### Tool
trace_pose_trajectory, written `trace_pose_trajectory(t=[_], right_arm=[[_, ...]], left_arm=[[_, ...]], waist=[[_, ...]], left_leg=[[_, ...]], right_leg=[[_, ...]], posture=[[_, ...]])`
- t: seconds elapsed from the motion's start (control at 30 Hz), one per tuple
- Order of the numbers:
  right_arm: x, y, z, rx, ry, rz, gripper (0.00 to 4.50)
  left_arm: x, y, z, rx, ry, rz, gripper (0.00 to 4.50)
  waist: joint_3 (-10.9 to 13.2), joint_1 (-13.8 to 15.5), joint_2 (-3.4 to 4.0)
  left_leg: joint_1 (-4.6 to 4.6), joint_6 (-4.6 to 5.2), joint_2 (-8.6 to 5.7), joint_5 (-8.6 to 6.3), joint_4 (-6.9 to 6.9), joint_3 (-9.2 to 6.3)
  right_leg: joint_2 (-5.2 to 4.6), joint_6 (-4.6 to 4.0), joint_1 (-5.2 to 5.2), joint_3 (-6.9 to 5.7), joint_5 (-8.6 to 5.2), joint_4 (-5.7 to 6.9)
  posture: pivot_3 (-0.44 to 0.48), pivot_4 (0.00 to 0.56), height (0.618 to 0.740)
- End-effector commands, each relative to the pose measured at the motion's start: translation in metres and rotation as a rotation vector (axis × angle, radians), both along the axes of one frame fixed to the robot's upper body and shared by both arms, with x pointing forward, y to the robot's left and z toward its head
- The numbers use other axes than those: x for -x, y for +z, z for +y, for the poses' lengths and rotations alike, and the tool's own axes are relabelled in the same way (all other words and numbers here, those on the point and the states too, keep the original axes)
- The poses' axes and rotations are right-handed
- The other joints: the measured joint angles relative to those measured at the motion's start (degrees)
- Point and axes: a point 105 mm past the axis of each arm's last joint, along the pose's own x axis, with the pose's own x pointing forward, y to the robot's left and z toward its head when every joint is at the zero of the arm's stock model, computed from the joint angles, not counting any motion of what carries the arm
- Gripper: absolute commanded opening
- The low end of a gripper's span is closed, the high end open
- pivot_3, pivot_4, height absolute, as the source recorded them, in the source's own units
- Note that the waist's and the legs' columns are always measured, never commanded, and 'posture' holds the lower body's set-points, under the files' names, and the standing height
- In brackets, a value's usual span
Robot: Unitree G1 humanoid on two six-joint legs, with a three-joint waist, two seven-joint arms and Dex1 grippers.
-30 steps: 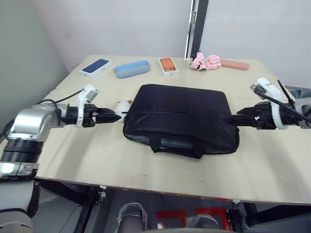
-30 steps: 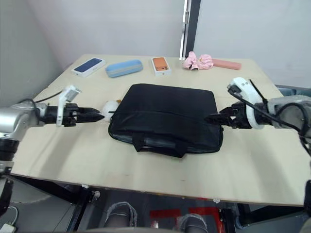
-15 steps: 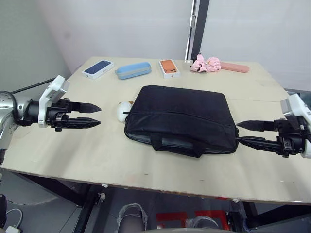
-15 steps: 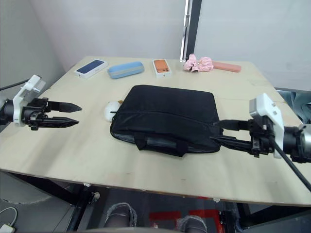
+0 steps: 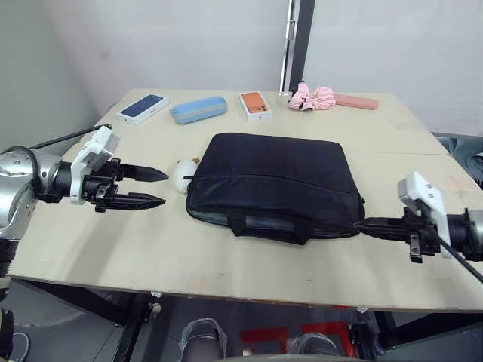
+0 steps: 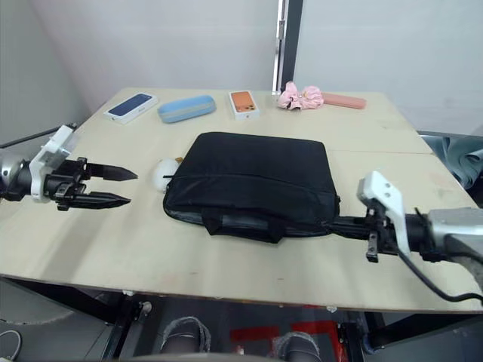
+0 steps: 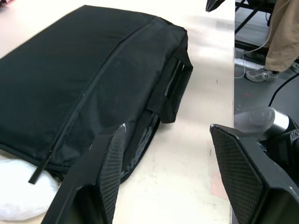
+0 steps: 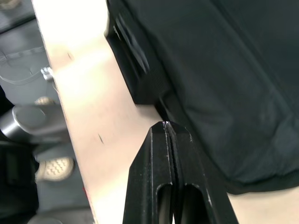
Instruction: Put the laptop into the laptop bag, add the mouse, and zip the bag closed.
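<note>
- While the table [image 5: 226,260] carries it flat, the laptop bag [image 5: 272,185] looks zipped shut, nothing of a laptop showing.
- Right gripper [image 5: 370,225] has dropped to the bag's right front corner, fingers now pressed together.
- Left gripper [image 5: 155,188], pulled back from the bag's left end, stays spread, pinching nothing.
- White plush [image 5: 179,175] touches that left end; closing seems finished.
</note>
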Motion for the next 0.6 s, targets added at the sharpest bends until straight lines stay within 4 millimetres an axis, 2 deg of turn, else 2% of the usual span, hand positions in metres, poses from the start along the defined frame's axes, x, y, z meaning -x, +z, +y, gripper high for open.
trace_pose_trajectory(t=[0.03,0.2,0.3,0.6], right_arm=[[-0.003,-0.011,0.012,0.006,0.023,-0.012,0.03],[-0.007,-0.035,0.021,0.036,0.018,0.006,0.03],[-0.02,-0.046,0.022,0.042,-0.036,-0.015,0.03],[-0.028,-0.053,0.045,-0.032,0.007,-0.036,0.03]], left_arm=[[0.005,0.003,-0.003,0.015,-0.063,-0.01,3.02],[0.006,0.004,-0.003,0.014,-0.069,-0.013,3.02],[0.004,0.004,-0.004,0.01,-0.07,-0.014,3.02],[0.001,0.005,-0.007,0.017,-0.092,-0.021,3.02]], waist=[[-0.01,-0.15,-0.01],[-0.02,-0.35,-0.02],[-0.04,-0.52,-0.06],[-0.08,-0.81,-0.1]], left_leg=[[0.01,0.0,0.01,0.0,0.01,0.0],[0.01,-0.02,0.0,-0.01,0.01,0.05],[0.01,-0.02,0.01,-0.01,0.0,0.05],[0.03,-0.04,0.04,-0.01,0.01,0.08]], right_leg=[[0.0,0.0,0.0,0.0,0.0,0.02],[0.0,0.0,-0.02,0.06,0.0,0.01],[0.02,0.0,-0.03,0.05,0.0,0.03],[0.06,0.0,-0.07,0.11,0.0,0.09]], posture=[[0.0,0.15,0.74],[0.0,0.15,0.74],[0.0,0.15,0.74],[0.0,0.15,0.74]])
